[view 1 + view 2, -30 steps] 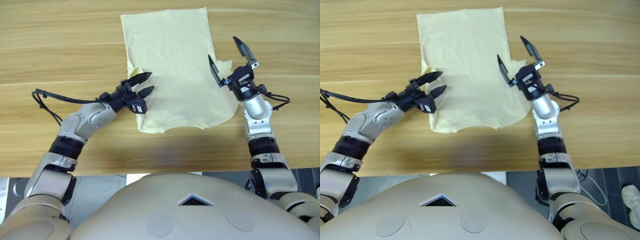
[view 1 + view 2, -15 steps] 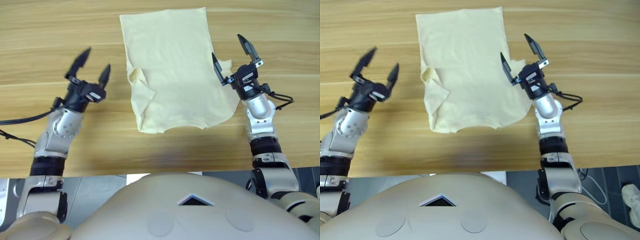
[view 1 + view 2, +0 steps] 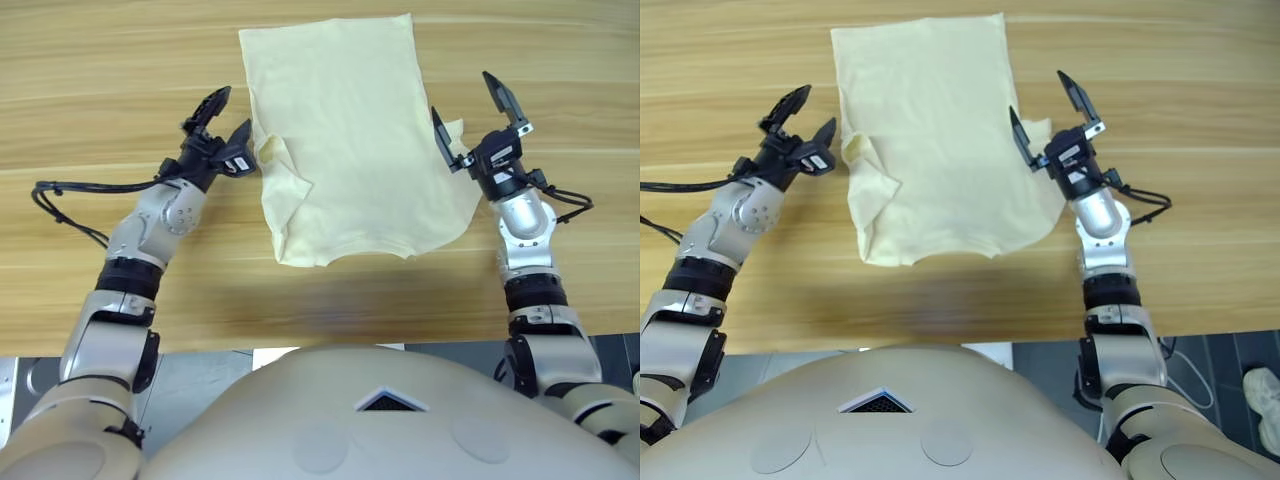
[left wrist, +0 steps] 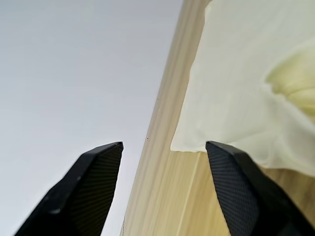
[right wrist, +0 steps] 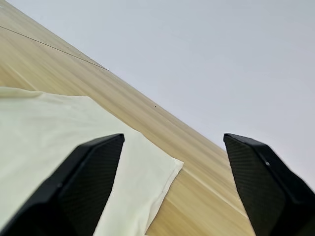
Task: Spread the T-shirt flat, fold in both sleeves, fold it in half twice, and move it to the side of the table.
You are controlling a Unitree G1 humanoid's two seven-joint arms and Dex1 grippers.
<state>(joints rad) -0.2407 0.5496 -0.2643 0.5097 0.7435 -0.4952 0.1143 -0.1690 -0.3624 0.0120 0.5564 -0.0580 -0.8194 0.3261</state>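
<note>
Locate the light-grained wooden table point(image 3: 100, 60). The pale yellow cotton T-shirt point(image 3: 350, 130) lies on it at centre, its long axis running straight away from you, hem at the far edge and neckline nearest.

The left gripper point(image 3: 228, 118) hangs just beside the shirt's left edge with its fingers spread and holding nothing. The right gripper point(image 3: 465, 110) is held roughly level at the shirt's right edge, fingers likewise parted and empty.

The left sleeve point(image 3: 282, 168) is turned in over the body, somewhat bunched. The right sleeve point(image 3: 456, 128) shows as a small tab projecting from the right edge, seemingly not yet folded, though the gripper partly covers it.

Judgement: the next fold falls to the right arm. The tab lies directly under its parted fingers, so the sleeve must travel leftward, across the long axis
</note>
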